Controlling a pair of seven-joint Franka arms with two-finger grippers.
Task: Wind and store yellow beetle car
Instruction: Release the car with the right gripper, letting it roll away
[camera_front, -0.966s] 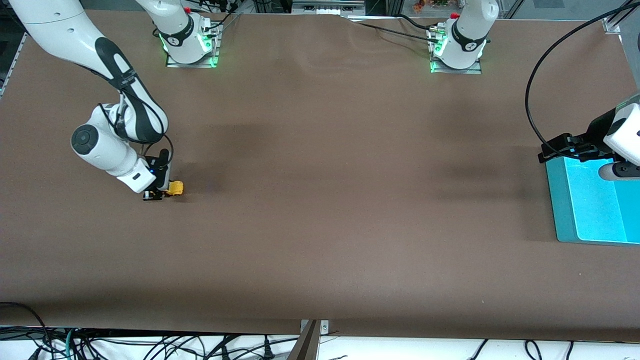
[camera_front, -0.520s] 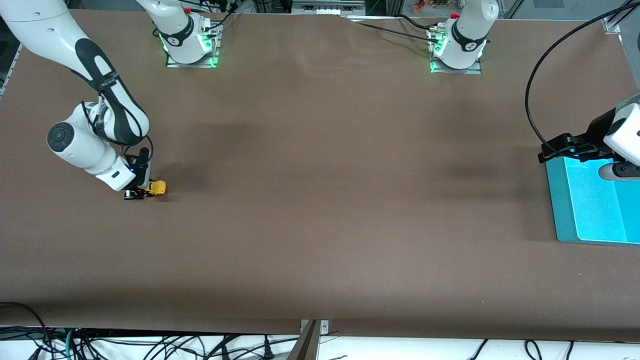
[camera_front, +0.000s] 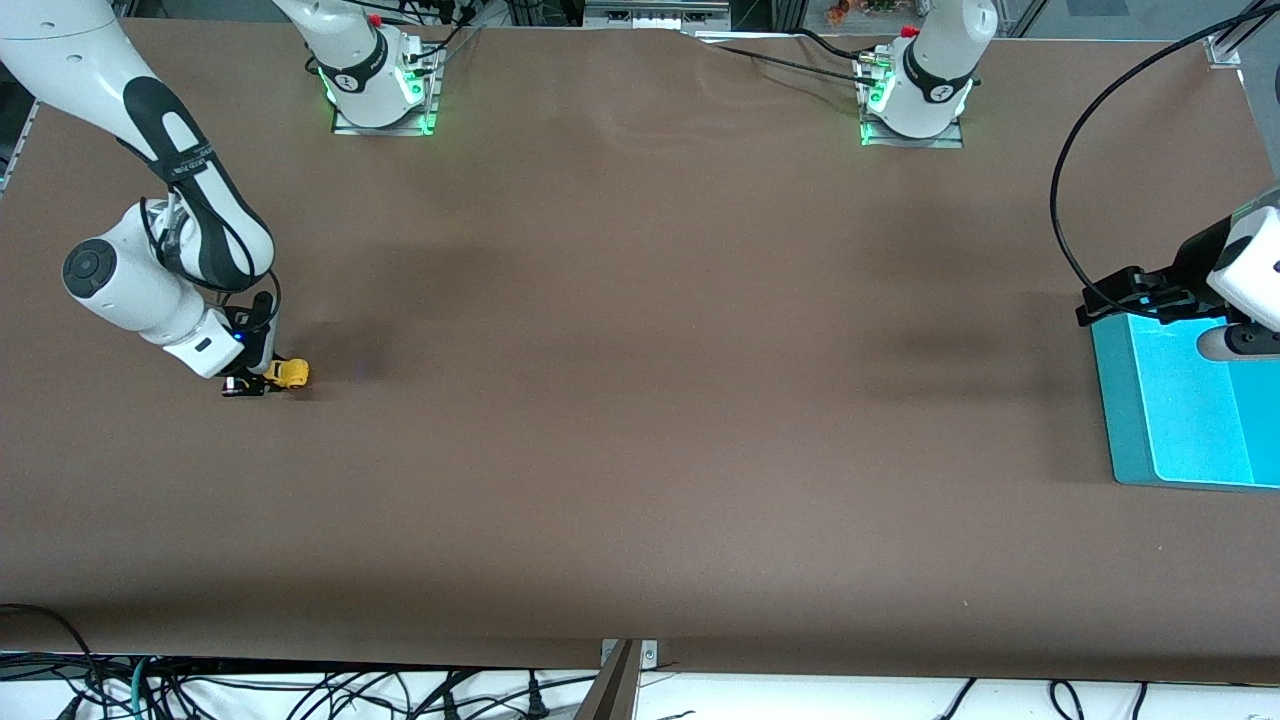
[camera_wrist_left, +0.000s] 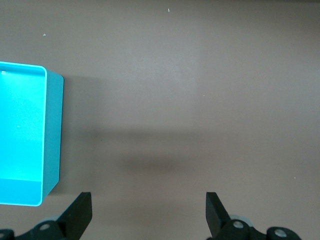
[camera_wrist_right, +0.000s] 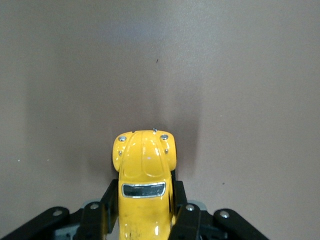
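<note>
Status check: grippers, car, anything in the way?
Right gripper shut on car, low at the right arm's end of the table. Left gripper open, waiting over the table by the teal bin. Nothing between car and bin.

The right gripper (camera_front: 262, 384) drags the yellow beetle car (camera_front: 290, 374) backward along the table (camera_front: 640, 400), clamped by its flanks, sliding step by step toward the right arm's end; the arm's elbow swings outward with it, and the car's nose trails the fingers.
</note>
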